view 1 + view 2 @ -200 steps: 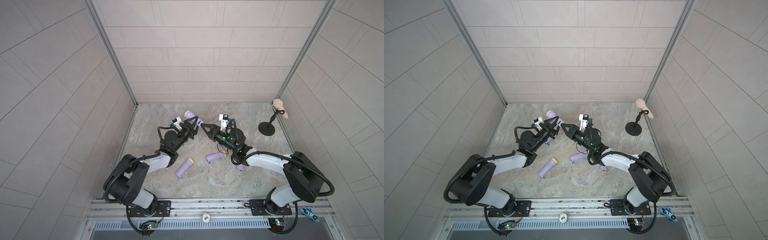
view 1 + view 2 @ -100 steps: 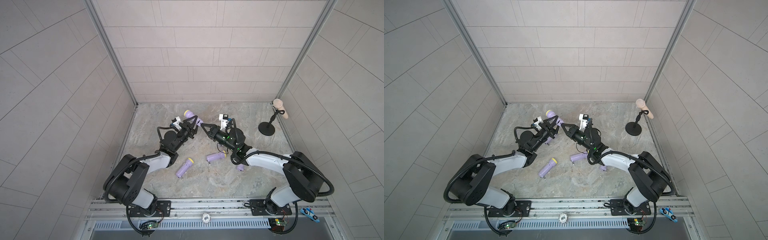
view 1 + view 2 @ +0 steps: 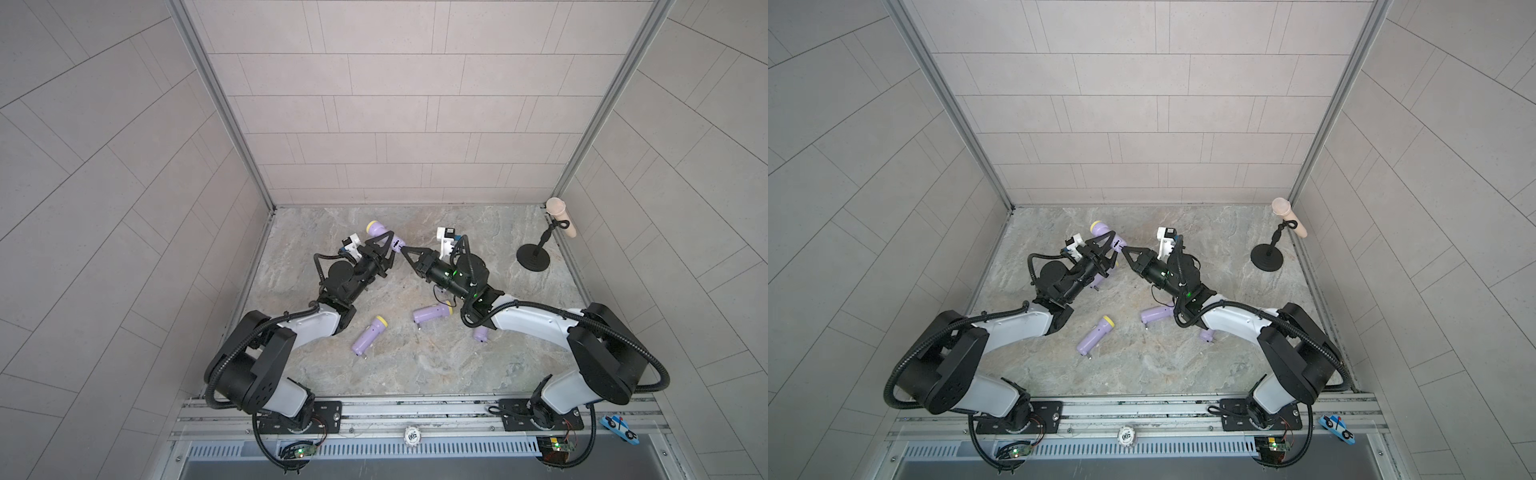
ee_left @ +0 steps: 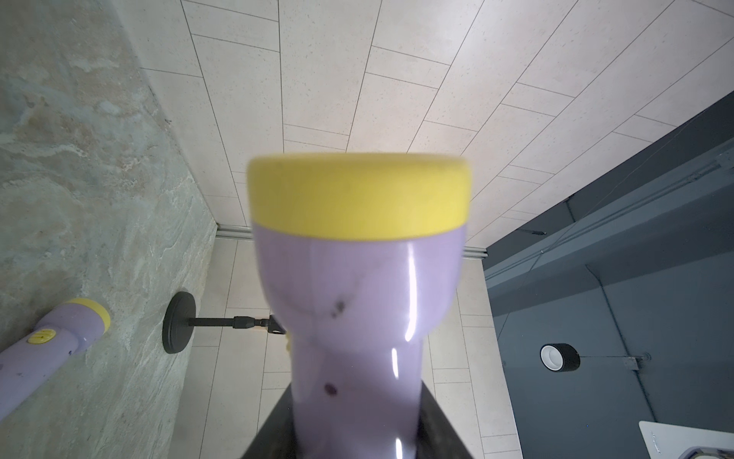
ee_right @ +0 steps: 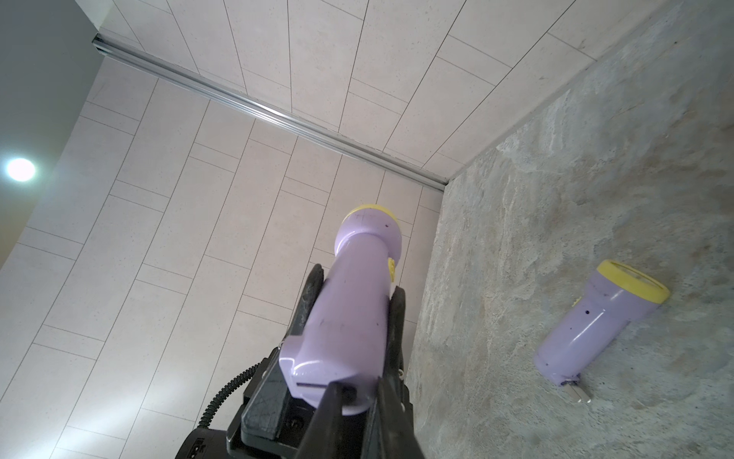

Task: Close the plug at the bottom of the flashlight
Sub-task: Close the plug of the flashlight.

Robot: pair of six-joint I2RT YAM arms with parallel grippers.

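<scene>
flashlight (image 3: 375, 228) in left claw (image 3: 385, 245), right claw (image 3: 406, 250) closed

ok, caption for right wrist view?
Right end effector at base of flashlight clamped by left end effector; second flashlight on table.

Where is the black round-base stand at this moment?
In both top views the black round-base stand sits in the far right corner of the grey marble table, beyond the right tool.
</scene>
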